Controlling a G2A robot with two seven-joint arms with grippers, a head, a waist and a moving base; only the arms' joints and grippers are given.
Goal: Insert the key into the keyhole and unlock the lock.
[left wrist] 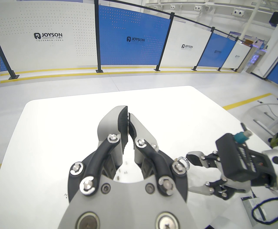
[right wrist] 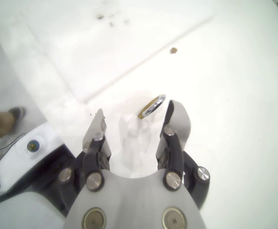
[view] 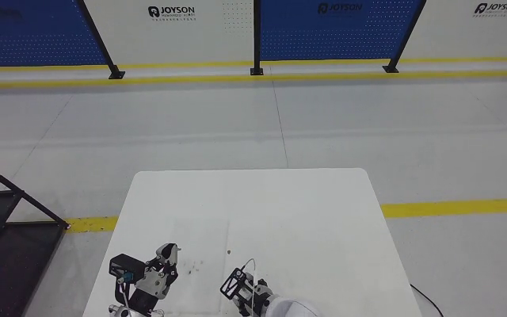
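Observation:
A small brass padlock (right wrist: 145, 111) with a chrome shackle (left wrist: 183, 161) lies on the white table (view: 261, 214) near its front edge. My right gripper (right wrist: 136, 108) is open and low over the table. The padlock lies just past the fingertips, close to one finger (right wrist: 177, 117) and touching neither. My left gripper (left wrist: 128, 114) is shut beside it, to the left in the top view (view: 169, 255). A thin dark tip that I take for the key (view: 177, 248) pokes out from between its pads. The right gripper (view: 238, 282) is also near the front edge.
A seam (right wrist: 139, 62) runs across the tabletop, with a brown speck (right wrist: 173, 50) and dark marks (right wrist: 100, 17) beyond the padlock. The table's far half is bare. A black frame (view: 28, 208) stands left of the table, and blue and white fence panels (view: 333, 32) stand across the floor.

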